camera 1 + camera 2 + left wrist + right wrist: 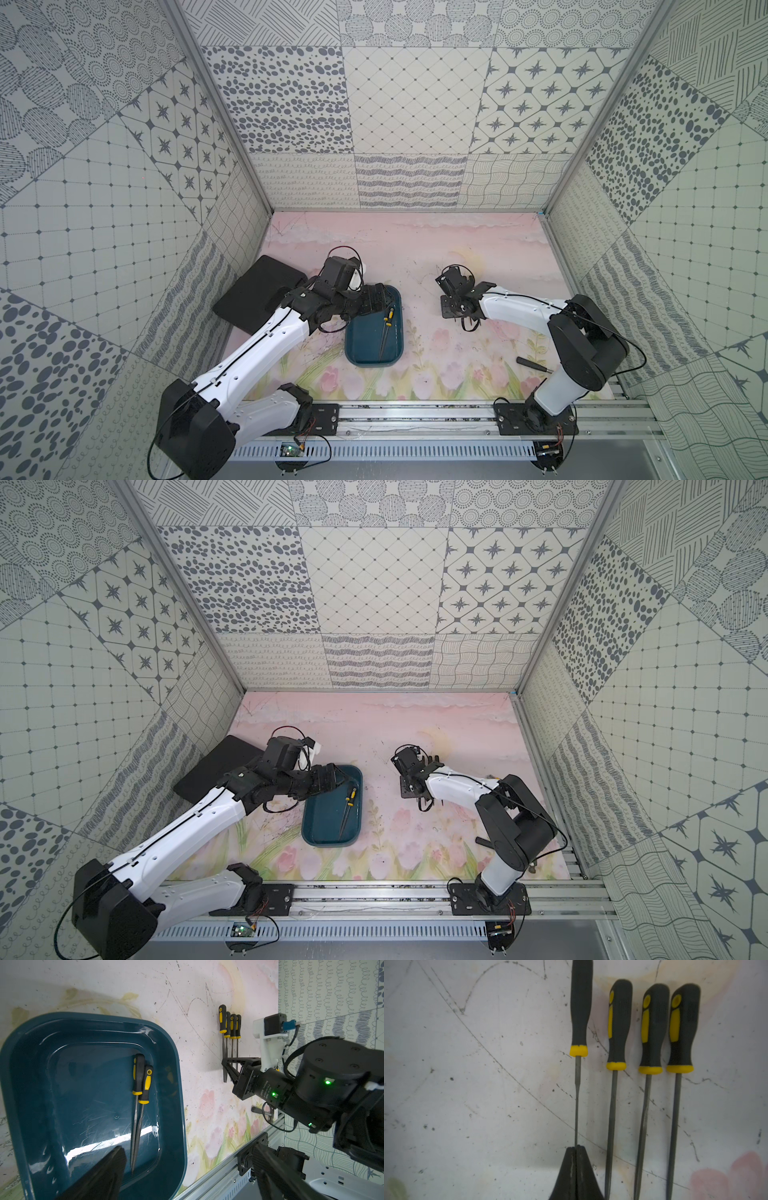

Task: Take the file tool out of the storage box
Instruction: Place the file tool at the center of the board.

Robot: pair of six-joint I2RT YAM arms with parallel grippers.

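Observation:
The storage box (365, 345) (324, 825) (83, 1088) is a dark teal tray left of the table's middle. Two file tools (384, 336) (347, 812) (138, 1072) with black-and-yellow handles lie side by side inside it. My left gripper (376, 301) (188, 1147) hovers open over the box's far end, with nothing between its fingers (104, 1174). My right gripper (224, 1062) (576, 1148) is out on the table to the right, shut on the thin blade of another file tool (581, 1012) (222, 1019). Three more files (652, 1028) (233, 1026) lie in a row next to it.
A flat black board (257, 291) leans at the left wall behind my left arm. A small dark-handled tool (532, 363) lies by the right arm's base. The aluminium rail (415, 411) runs along the front edge, and patterned walls close in three sides.

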